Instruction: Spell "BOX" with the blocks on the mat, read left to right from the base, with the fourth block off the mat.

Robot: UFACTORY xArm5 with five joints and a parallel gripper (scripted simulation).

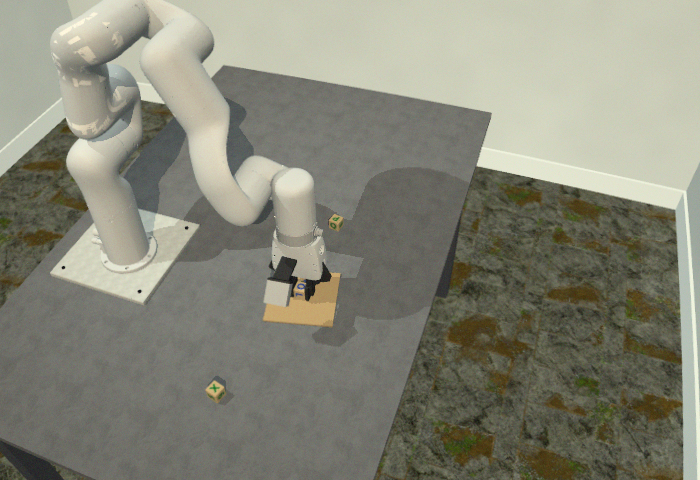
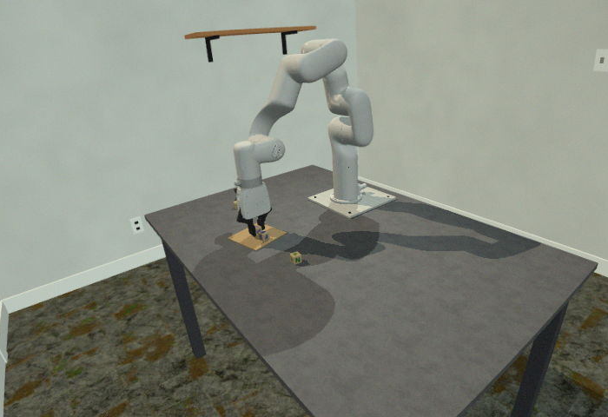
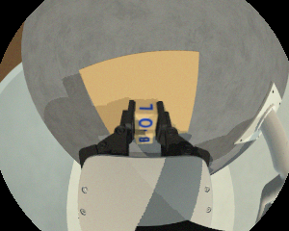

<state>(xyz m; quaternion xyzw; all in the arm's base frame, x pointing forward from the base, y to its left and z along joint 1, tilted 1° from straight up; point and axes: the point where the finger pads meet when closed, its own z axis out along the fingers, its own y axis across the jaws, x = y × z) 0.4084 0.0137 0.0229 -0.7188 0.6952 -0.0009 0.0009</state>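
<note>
Claw (image 1: 300, 292) (image 2: 257, 231) (image 3: 145, 109) is clamped on the O block (image 1: 300, 291) (image 2: 259, 228) (image 3: 145, 120), a finger on each of two opposite sides, down low over the mat (image 1: 305, 315) (image 2: 246, 241) (image 3: 144, 72). Can't tell if the block's underside touches the mat. If it is let go a bit high, it may drop, tip or land turned; if pushed down too hard, the mat could slide or the block could skew in the grip. B block (image 2: 264, 235) (image 3: 144, 139) sits on the mat just beside O, on the far side in the top view, so left of O as seen from the base, which looks right. Any gap between them is hard to judge. Main risk here: the O block or a finger nudges B, turning it or spoiling the row. Fingers opening wide, or a sideways retreat before lifting, could drag either one. X block (image 1: 215, 390) (image 2: 234, 203) is off the mat, near left on the table (image 1: 220, 311) (image 2: 388, 294) (image 3: 53, 53), X up but sitting askew to the mat; a grab without squaring the fingers could catch corners and twist it, and it still needs room on O's near side. If O lands too near that edge, X may overhang. Spare block (image 1: 335, 222) (image 2: 295, 258) is off the mat, beyond its far side, fine unless the arm sweeps low and knocks it.
</note>
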